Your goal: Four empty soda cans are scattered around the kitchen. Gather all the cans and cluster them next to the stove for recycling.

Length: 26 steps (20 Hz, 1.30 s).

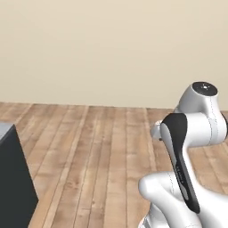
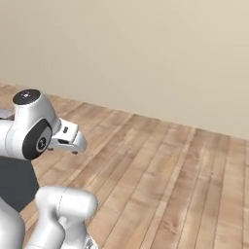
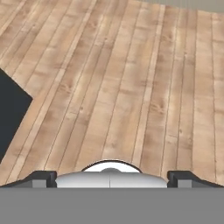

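Note:
The soda cans and the stove are out of view. In the hand view my gripper (image 3: 111, 178) is open, its two dark fingertips (image 3: 41, 177) set far apart with nothing between them. It points down and forward at bare wooden floor (image 3: 131, 87). In the right base view the white hand (image 2: 68, 137) juts out from the folded arm, high above the floor.
A dark cabinet block stands on the floor at the left (image 1: 13, 178), also visible behind the arm (image 2: 17, 182) and at the hand view's left edge (image 3: 11, 109). A plain beige wall (image 1: 111, 49) closes off the plank floor ahead.

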### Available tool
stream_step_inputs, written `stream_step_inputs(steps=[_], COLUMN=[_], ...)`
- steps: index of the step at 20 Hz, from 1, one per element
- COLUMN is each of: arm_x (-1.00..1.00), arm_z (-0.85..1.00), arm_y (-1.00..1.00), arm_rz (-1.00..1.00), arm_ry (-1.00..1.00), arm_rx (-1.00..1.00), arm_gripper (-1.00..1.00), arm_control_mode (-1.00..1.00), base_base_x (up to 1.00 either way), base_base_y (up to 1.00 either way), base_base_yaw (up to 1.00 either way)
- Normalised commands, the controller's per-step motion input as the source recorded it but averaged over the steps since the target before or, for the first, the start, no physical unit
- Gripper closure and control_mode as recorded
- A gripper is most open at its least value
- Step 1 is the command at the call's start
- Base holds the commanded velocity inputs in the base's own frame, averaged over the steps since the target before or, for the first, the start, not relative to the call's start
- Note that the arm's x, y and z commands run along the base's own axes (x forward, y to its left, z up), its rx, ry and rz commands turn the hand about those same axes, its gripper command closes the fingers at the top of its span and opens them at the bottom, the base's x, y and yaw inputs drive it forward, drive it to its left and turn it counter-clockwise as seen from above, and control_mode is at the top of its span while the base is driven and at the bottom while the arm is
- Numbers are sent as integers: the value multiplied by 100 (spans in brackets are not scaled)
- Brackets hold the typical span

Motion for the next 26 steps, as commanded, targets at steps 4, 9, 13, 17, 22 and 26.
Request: stream_step_inputs(steps=[4, 9, 13, 17, 22, 26], arm_x=[0, 0, 0, 0, 0, 0], arm_z=[0, 0, 0, 0, 0, 0], arm_y=[0, 0, 0, 0, 0, 0], arm_rz=[0, 0, 0, 0, 0, 0], arm_ry=[0, 0, 0, 0, 0, 0], arm_rx=[0, 0, 0, 0, 0, 0], arm_gripper=[-100, -100, -100, -100, -100, -100], arm_control_mode=[100, 100, 100, 100, 100, 100], base_base_x=[0, 0, 5, 15, 59, 38], base_base_y=[0, 0, 0, 0, -33, -52], base_base_yaw=[50, 50, 50, 50, 25, 23])
